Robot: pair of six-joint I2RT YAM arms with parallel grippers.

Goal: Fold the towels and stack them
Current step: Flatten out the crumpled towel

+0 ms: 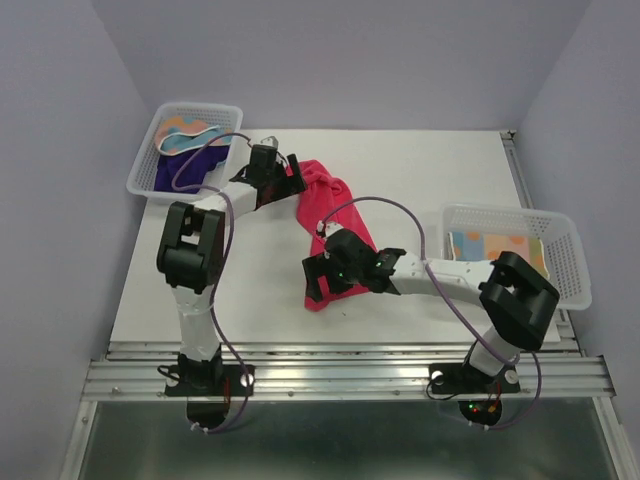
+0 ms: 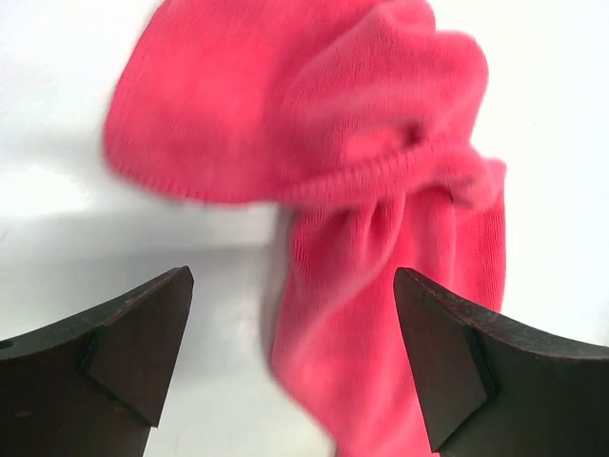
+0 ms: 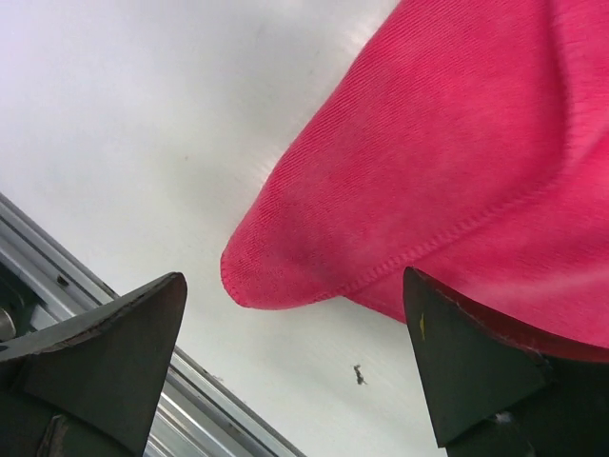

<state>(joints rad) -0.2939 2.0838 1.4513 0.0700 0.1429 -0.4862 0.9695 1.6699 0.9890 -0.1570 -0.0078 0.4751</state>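
At the centre of the top view the pink towel [image 1: 330,215] lies crumpled on the white table [image 1: 430,170]. It runs as a long strip from the upper middle down toward the lower middle of the frame.

The left gripper [image 1: 293,172] sits at the strip's upper end with its jaws wide apart and nothing between them. In the left wrist view the bunched towel [image 2: 314,143] fills the upper and middle frame. A fold of it hangs down into the gap of the gripper [image 2: 293,276], nearer the right-hand finger, and neither finger visibly touches it.

The right gripper [image 1: 318,280] is at the strip's lower end, also spread wide and holding nothing. In the right wrist view the towel [image 3: 457,152] covers the upper right. Its rounded corner points into the gap of the gripper [image 3: 295,278], and the cloth passes just above the right-hand finger. The table's metal rail shows behind the left-hand finger.

At upper left of the top view the left basket [image 1: 145,175] holds the purple towel [image 1: 190,172] with the blue towel [image 1: 192,135] on it. At right the right basket [image 1: 565,265] holds the orange towel [image 1: 495,245].
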